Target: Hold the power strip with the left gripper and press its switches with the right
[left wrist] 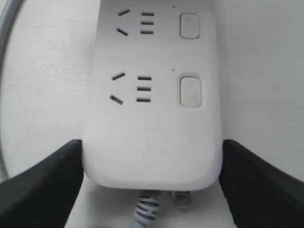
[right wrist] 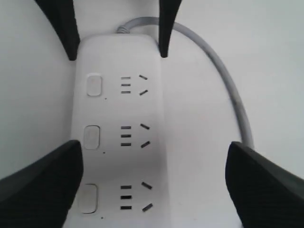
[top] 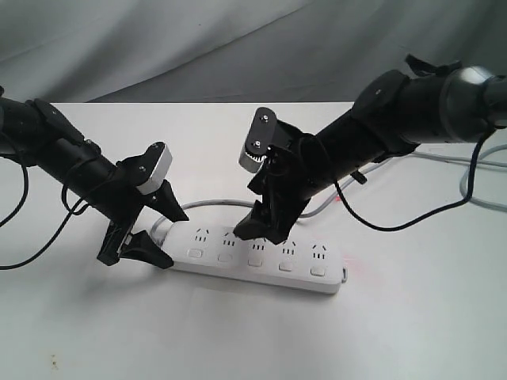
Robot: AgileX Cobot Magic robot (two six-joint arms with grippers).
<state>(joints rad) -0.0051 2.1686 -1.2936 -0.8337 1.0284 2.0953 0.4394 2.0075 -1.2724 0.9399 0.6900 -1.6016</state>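
Strip clamped at left end; right claw spread above its middle.
The strip lies flat across mid tabletop, switches along its near edge and cord leaving the left end. The left arm slants down from the left, and the left claw grips that end, one finger on each long side. The right arm slants down from the far right, its claw pointing downward with jaws wide apart. It does not touch the strip.
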